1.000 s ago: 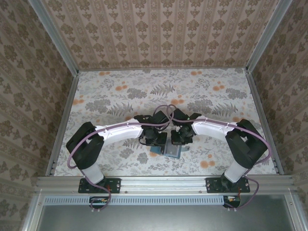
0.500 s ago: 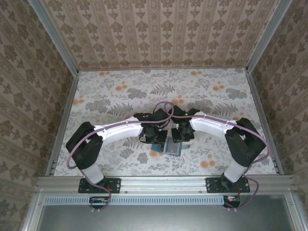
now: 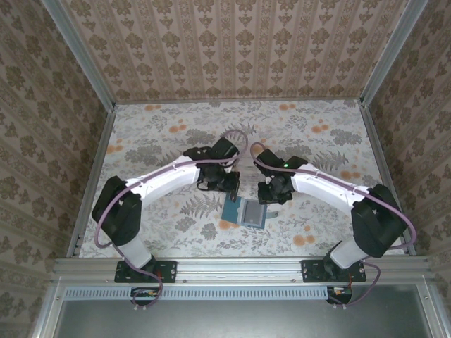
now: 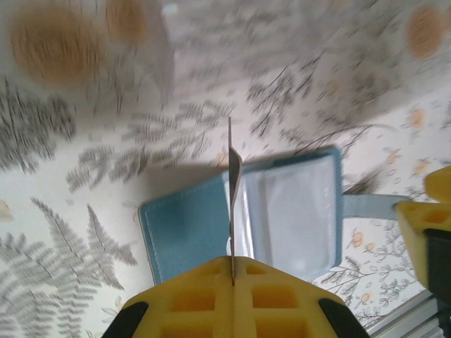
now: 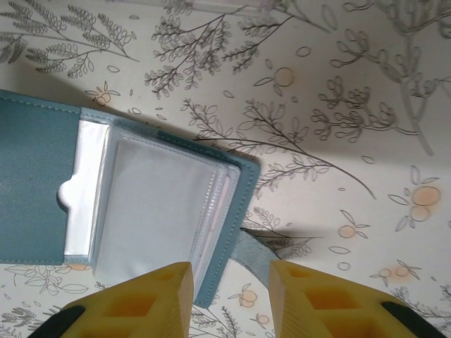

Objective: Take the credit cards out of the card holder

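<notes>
Both arms drew back from the wallet (image 4: 189,227): your left pincer (image 4: 232,266) pinched a thin, probably stiff, slick card (image 4: 231,184) edgewise, while your right pincer (image 5: 230,283) stood spread.

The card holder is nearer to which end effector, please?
Right. The right end effector hovers open just over the edge of the card holder; the left end effector is higher above it, gripping a credit card.

I see the wallet (image 5: 35,176) lying open on the floral surface (image 5: 338,105), with its teal cover at left and clear sleeves (image 5: 155,204) stacked on its right half. A teal strap (image 5: 250,250) sticks out past its right edge. The right hand (image 5: 231,274) has its yellow fingers apart, with the wallet corner and strap showing in the gap.
</notes>
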Robot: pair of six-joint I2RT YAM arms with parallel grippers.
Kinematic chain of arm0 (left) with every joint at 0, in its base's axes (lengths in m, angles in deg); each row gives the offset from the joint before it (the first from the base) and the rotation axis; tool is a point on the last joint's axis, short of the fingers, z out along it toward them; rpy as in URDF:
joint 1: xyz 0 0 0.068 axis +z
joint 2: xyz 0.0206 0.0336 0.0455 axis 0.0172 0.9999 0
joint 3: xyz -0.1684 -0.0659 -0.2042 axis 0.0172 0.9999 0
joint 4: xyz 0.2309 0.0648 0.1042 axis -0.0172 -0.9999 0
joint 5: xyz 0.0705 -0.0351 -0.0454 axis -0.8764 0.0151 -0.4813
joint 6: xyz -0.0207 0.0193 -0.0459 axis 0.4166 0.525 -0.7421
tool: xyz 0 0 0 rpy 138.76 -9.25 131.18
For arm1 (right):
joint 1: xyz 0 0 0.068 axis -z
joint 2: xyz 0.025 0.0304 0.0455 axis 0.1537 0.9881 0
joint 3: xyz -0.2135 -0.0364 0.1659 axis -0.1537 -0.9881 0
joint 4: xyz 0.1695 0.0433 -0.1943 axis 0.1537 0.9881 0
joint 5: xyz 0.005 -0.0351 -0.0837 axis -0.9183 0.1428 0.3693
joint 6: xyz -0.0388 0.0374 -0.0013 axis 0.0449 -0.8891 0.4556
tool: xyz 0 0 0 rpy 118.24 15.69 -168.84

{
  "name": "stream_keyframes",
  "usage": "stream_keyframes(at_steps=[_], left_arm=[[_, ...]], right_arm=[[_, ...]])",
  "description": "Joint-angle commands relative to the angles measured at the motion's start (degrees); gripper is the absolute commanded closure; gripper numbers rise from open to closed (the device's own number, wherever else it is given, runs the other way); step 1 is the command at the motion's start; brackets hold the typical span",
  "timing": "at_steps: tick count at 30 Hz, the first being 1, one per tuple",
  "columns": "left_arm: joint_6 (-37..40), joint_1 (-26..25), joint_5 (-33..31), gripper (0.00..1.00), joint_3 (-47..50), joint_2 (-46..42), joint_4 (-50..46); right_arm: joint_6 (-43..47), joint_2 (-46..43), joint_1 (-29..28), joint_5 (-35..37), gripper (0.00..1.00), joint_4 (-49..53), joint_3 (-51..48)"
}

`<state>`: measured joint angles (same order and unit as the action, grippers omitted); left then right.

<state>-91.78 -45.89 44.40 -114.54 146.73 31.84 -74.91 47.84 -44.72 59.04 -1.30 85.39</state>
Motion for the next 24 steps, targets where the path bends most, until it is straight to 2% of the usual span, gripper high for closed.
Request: stream_keyframes(at_steps=[1,6,9,12,19,21,24], left_arm=[[10.6,2.0,1.1,1.0,-5.9,2.1,-4.8],[17.2,5.8,1.5,1.0,-13.6,5.6,-8.3],[24.5,6.8,5.0,1.0,-19.2,8.7,-10.6],[36.2,5.8,7.0,1.0,-23.5,11.1,-12.8],[64.8,1.0,-0.6,1.0,-35.7,20.4,-26.1],[70.1,0.5,-2.2,1.0,-41.1,24.3,-30.5],[74.0,1.2,-1.9,1.0,-51.5,30.7,-36.9]], right_arm=[[1.2,-3.1,1.6,2.1,0.65,3.7,-1.1],[2.4,-5.5,3.9,2.4,0.65,5.1,-1.7],[3.0,-6.6,5.2,2.7,0.65,5.8,-1.9],[3.7,-6.6,6.6,2.7,0.65,6.3,-2.0],[5.5,-9.8,9.5,2.9,0.65,8.0,-1.7],[6.0,-10.4,9.9,3.2,0.65,8.9,-1.5],[6.6,-11.6,10.7,4.1,0.65,10.3,-1.6]])
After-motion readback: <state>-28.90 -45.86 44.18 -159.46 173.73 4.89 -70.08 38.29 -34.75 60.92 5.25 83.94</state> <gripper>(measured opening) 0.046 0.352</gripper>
